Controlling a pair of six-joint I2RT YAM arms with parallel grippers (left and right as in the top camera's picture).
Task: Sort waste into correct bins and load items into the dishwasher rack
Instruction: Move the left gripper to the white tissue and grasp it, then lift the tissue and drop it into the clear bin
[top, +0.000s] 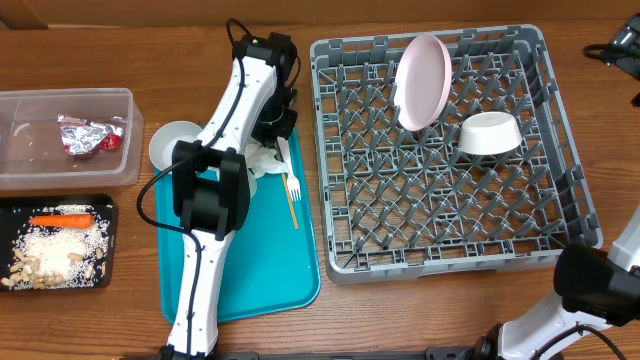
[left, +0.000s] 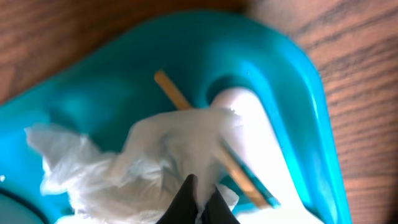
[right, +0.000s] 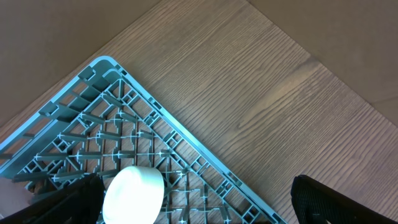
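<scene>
My left gripper is pinched tight, jaws together on a fold of the crumpled white napkin, over the far end of the teal plastic serving tray. Under the napkin lies the white plastic fork with wooden stick, on the tray's right side, with the stick poking out from beneath the paper. On the tray's far left corner is a small round white bowl.

Further left is the clear rectangular plastic tub, with a silver-and-red foil wrapper inside. Near of it, the shallow black rectangular tray holds a small orange carrot, rice-like crumbs and pale nuts.

Right of the teal tray is the large square grey plastic dishwasher rack. A round pinkish plate stands on edge, tilted, at its far side, and a second white bowl sits to the plate's right. My right gripper is spread wide, holding nothing, by a corner of the rack.
</scene>
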